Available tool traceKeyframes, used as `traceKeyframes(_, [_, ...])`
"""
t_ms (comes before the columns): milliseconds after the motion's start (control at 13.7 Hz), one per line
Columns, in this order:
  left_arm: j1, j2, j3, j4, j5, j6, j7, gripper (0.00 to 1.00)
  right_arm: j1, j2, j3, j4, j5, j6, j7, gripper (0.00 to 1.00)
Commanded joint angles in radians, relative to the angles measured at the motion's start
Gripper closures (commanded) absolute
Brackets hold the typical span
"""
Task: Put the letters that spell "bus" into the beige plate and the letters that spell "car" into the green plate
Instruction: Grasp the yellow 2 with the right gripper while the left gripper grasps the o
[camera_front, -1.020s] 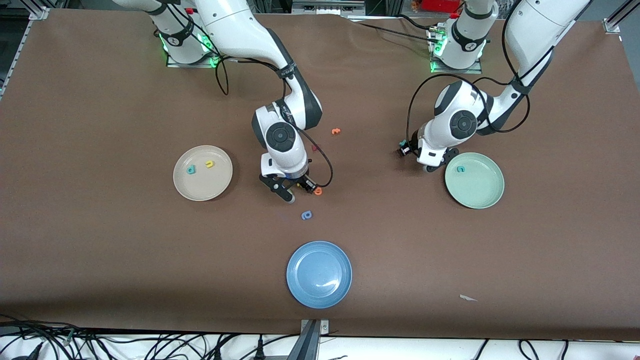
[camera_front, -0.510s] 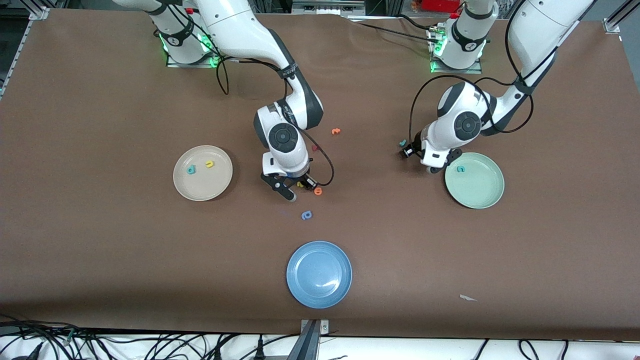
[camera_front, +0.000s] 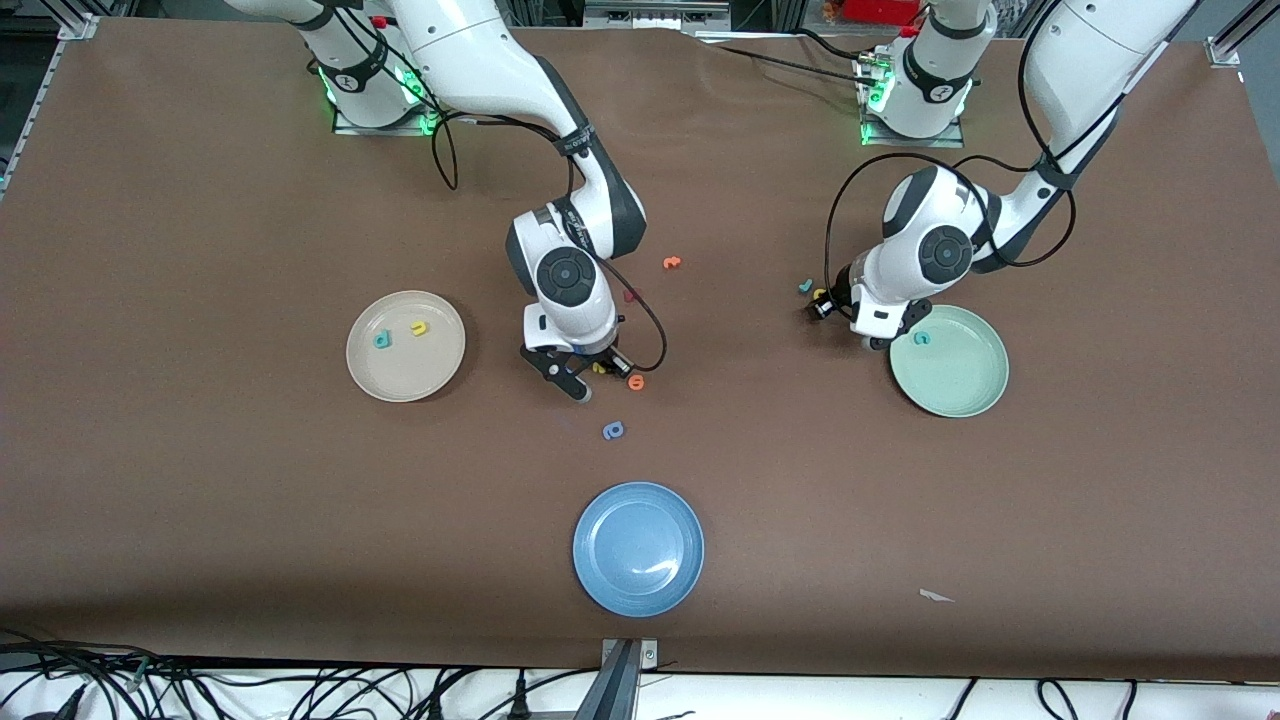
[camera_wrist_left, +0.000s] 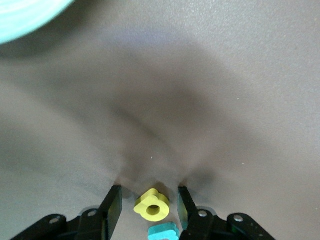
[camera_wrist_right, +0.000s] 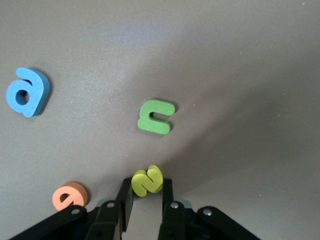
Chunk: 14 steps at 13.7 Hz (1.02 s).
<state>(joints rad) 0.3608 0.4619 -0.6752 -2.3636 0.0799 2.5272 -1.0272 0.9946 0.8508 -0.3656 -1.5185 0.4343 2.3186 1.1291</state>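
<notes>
- Pinching yellow s (camera_wrist_right: 147, 181), right gripper (camera_front: 590, 378) sits low at worktop (camera_front: 200, 520) centre; orange letter (camera_front: 636, 381) just beside, green u (camera_wrist_right: 156, 116) near, blue letter (camera_front: 613, 430) nearer camera.
- Left gripper (camera_wrist_left: 148, 209) spread around yellow a (camera_wrist_left: 152, 205), not touching; teal r (camera_wrist_left: 164, 233) beside; green plate (camera_front: 960, 385) edge near, teal c (camera_front: 922, 338) in it.
- Beige plate (camera_front: 400, 375) holds teal b (camera_front: 382, 340), yellow u (camera_front: 419, 328).
- Both arms bent down.

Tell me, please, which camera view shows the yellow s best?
The right wrist view: the yellow s sits large and unobstructed, pinched in the right gripper. The front view shows only a yellow speck under that gripper; the left wrist view does not show it.
</notes>
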Motion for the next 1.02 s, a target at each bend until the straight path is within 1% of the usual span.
traceKeyframes(0, [-0.026,0.001,0.006,-0.009,0.026,0.013,-0.048,0.47,0.002,0.01,-0.004,0.017,0.009,-0.015,0.003,0.8])
traceKeyframes(291, [-0.036,0.004,0.006,-0.011,0.026,0.013,-0.054,0.47,-0.001,0.005,-0.01,0.024,0.006,-0.044,-0.003,0.8])
traceKeyframes(364, [-0.042,0.006,0.006,-0.009,0.026,0.013,-0.056,0.47,0.001,0.001,-0.019,0.027,-0.011,-0.07,-0.008,0.8])
traceKeyframes(510, [-0.042,0.006,0.008,-0.009,0.026,0.013,-0.057,0.54,-0.004,-0.016,-0.03,0.029,-0.075,-0.149,-0.025,0.8])
traceKeyframes(656, [-0.042,0.006,0.008,-0.009,0.026,0.013,-0.056,0.65,-0.004,-0.045,-0.053,0.029,-0.08,-0.179,-0.092,0.8])
traceKeyframes(801, [-0.042,0.007,0.008,-0.009,0.026,0.013,-0.054,0.72,-0.002,-0.073,-0.103,0.029,-0.077,-0.287,-0.2,0.8])
traceKeyframes(947, [-0.042,0.008,0.008,-0.008,0.026,0.013,-0.048,0.8,-0.004,-0.122,-0.145,0.02,-0.074,-0.372,-0.291,0.8])
